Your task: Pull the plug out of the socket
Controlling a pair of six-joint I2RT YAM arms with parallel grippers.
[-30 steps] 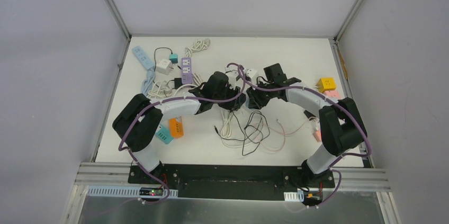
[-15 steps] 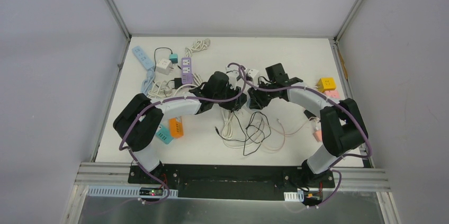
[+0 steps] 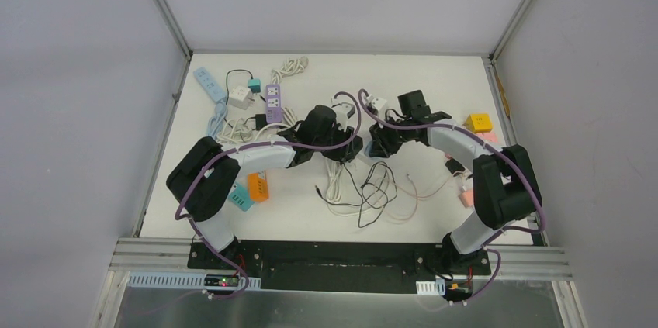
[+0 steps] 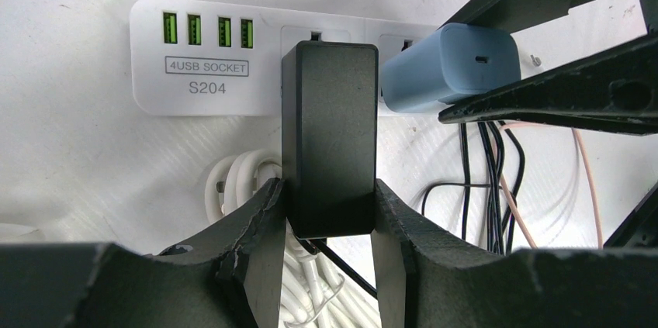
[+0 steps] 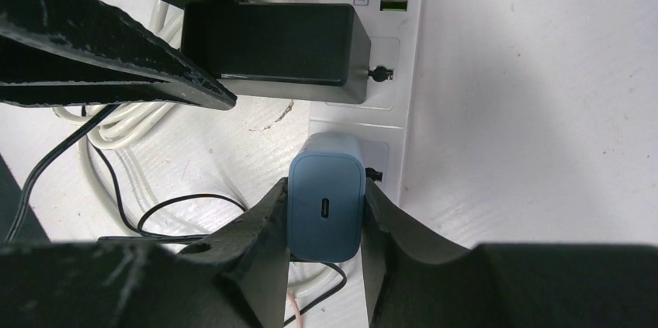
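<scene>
Item 1: white power strip [image 4: 194, 64], lying on your tabletop [image 3: 434, 80] between the two arms, its long axis running left-right in the left wrist view. You are reading "4USB SOCKET" and "S204" under four green USB ports [image 4: 206, 29].
Item 2: black plug [image 4: 330, 111], sitting in the first socket, long axis pointing off the strip's face toward your left end effector [image 4: 328, 198], which is clamping its sides.
Item 3: blue plug [image 5: 326, 181], sitting in the next socket, its small port facing your right end effector [image 5: 324, 223], which is gripping both flanks.

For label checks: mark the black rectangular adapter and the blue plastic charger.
black rectangular adapter [image 4: 329, 134]: left wrist view, middle of its top face.
blue plastic charger [image 5: 324, 188]: right wrist view, its port-end face.
</scene>
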